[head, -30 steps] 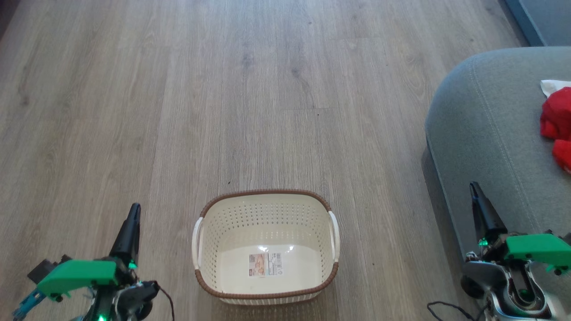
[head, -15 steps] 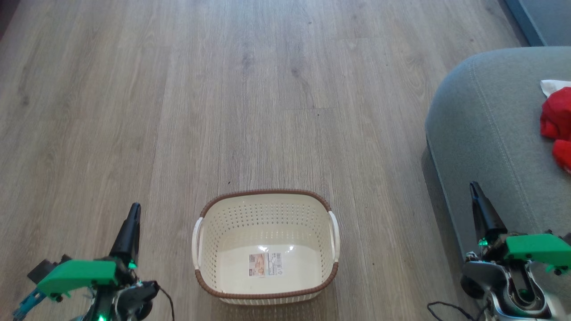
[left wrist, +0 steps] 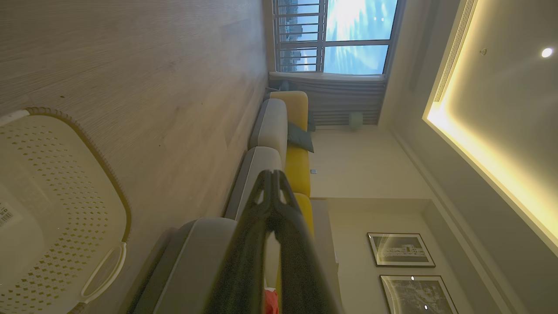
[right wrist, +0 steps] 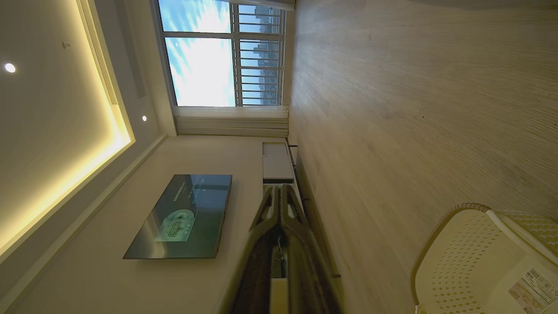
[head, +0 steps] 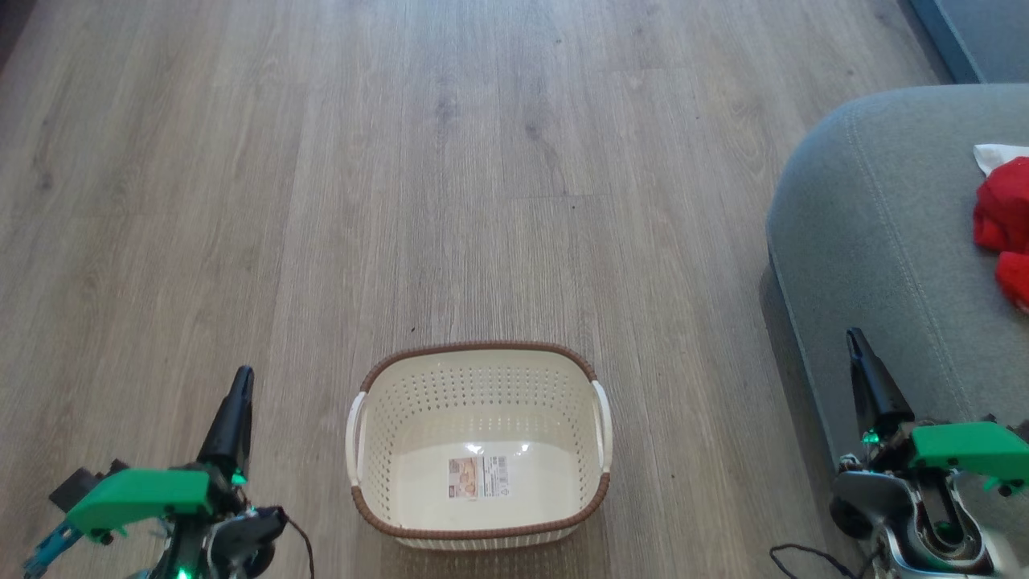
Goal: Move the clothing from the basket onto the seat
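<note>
The cream basket with its brown rim stands on the wood floor at bottom centre; inside it I see just a label on the bottom. It also appears in the left wrist view and the right wrist view. Red clothing with a white edge lies on the grey seat at the right. My left gripper is shut and holds nothing, left of the basket. My right gripper is shut and holds nothing, in front of the seat's near edge. Both show shut fingertips in their wrist views.
Wood floor stretches ahead of the basket. A grey and yellow sofa runs toward a window in the left wrist view. A wall television and a low cabinet show in the right wrist view.
</note>
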`<state>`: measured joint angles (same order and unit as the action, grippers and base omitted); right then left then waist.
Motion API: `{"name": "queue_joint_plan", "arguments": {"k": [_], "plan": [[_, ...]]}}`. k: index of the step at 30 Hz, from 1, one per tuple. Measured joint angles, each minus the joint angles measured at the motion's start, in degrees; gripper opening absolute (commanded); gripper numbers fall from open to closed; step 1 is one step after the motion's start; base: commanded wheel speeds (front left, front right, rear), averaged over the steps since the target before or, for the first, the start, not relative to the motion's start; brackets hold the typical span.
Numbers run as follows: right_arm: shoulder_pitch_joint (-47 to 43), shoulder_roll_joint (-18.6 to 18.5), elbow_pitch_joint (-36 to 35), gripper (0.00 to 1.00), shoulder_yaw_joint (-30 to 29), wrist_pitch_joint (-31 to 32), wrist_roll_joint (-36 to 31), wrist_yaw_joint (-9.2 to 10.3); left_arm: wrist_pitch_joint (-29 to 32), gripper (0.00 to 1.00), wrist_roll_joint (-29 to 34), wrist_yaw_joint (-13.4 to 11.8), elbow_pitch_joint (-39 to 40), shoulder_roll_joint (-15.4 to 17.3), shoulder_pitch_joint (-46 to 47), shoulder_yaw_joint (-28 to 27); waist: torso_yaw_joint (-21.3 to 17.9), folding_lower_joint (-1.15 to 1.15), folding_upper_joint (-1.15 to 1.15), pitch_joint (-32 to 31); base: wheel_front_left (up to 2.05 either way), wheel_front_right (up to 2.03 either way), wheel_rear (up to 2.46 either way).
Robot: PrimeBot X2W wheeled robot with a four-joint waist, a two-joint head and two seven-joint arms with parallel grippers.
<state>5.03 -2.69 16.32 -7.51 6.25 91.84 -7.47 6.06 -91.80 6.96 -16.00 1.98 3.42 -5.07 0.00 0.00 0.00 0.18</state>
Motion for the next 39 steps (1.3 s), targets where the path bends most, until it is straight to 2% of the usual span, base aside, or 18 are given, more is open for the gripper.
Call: {"name": "queue_joint_plan", "arguments": {"k": [39], "plan": [[0.0, 0.0, 0.0, 0.00, 0.0, 0.0, 0.0, 0.00, 0.0, 0.00, 0.0, 0.0, 0.0, 0.0, 0.0, 0.0, 0.0, 0.00, 0.00, 0.0, 0.00, 0.00, 0.00]]}}
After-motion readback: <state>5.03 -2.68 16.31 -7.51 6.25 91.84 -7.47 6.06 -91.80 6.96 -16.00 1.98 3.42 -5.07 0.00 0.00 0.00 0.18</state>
